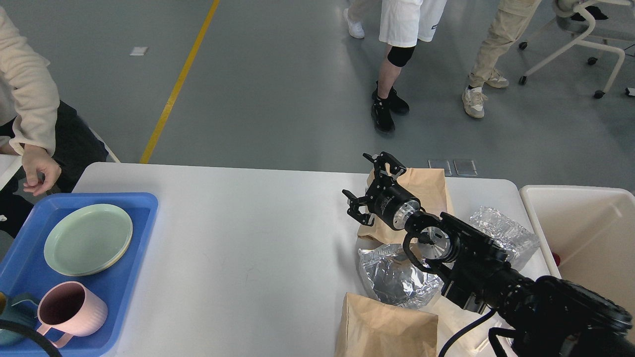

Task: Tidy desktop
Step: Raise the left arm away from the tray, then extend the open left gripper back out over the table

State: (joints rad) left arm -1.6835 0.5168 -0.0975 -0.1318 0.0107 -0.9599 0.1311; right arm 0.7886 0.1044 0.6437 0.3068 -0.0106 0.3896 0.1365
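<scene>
Well, the white bench (pixel 248 233) spreads wide beneath the right end effector (pixel 369 183), which hangs fingers spread, holding nothing. Just behind it lies a brown paper bag (pixel 426 191); crumpled foil (pixel 392 277) sits nearer the arm's base.

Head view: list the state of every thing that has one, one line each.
Right gripper: fingers open, holding nothing, above the far brown paper bag.
Far brown paper bag: lying flat.
Near brown paper bag: lying at the white desktop's near edge.
Crumpled silver foil bags: on the desktop.
Pink ribbed mug: upright, empty, in the blue plastic tray.
Pale green plates: stacked in the tray.
</scene>
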